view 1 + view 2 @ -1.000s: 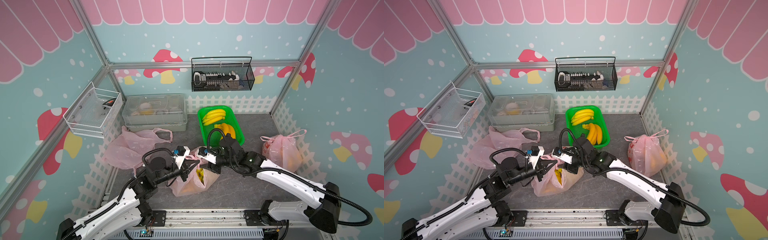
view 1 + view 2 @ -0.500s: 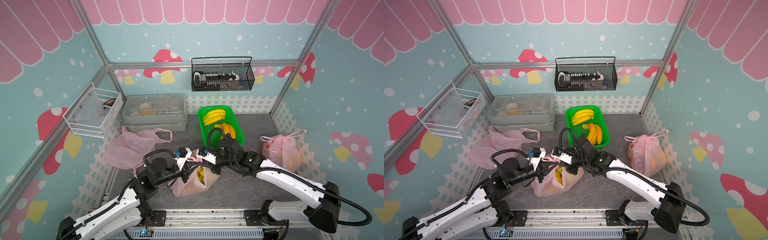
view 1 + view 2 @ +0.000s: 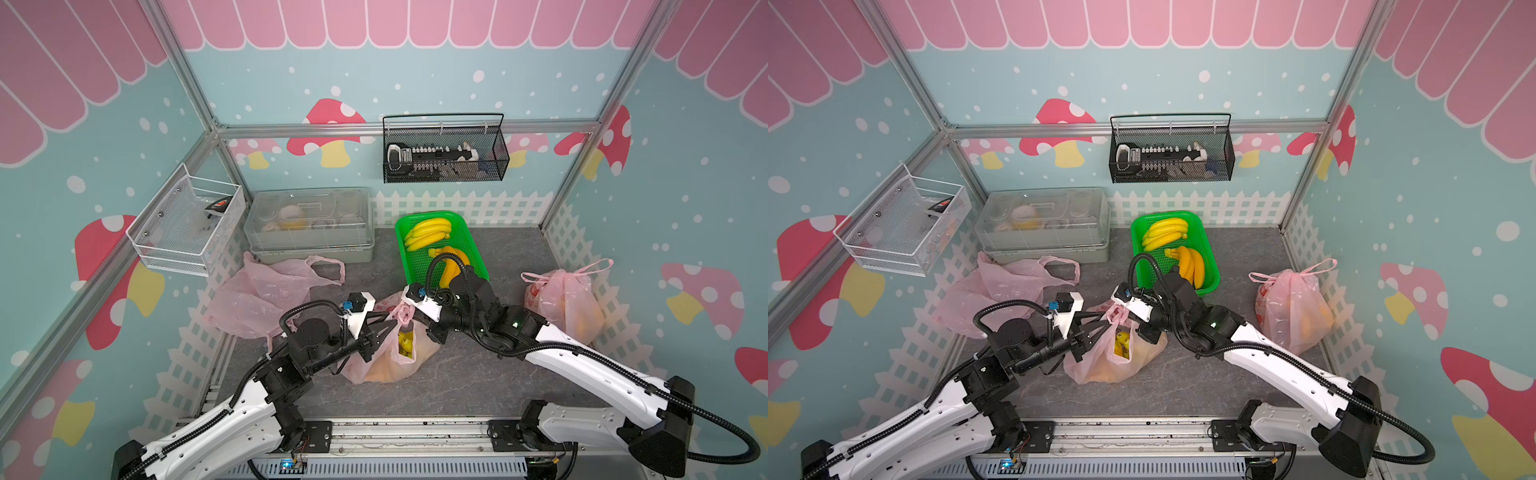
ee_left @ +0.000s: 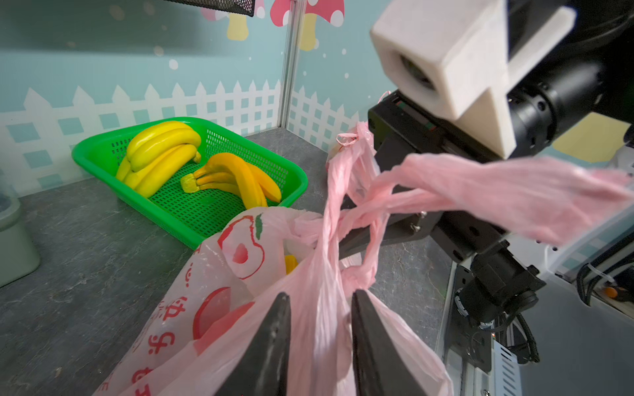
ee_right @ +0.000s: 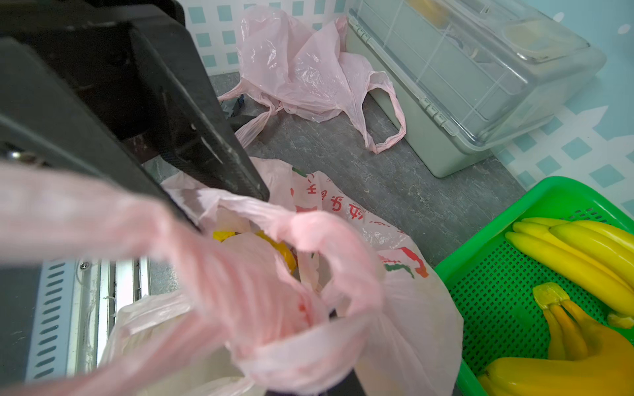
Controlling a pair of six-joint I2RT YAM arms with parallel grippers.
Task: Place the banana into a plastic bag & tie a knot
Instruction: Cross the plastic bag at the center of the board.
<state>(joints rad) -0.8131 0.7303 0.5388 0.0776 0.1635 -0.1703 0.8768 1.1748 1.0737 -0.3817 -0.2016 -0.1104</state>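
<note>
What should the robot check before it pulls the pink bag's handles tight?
1. Banana inside the bag: ok, yellow shows through its mouth.
2. Bag resting on the table: ok.
3. Handles crossed over each other: ok, though the knot is not tight.
4. Right hand gripping: ok, it looks shut on one of the handles.
5. Left hand gripping: not ok, its jaws are apart and a pink strand lies loose between them.
6. One handle passed through the loop: cannot tell, the plastic is too blurred.
</note>
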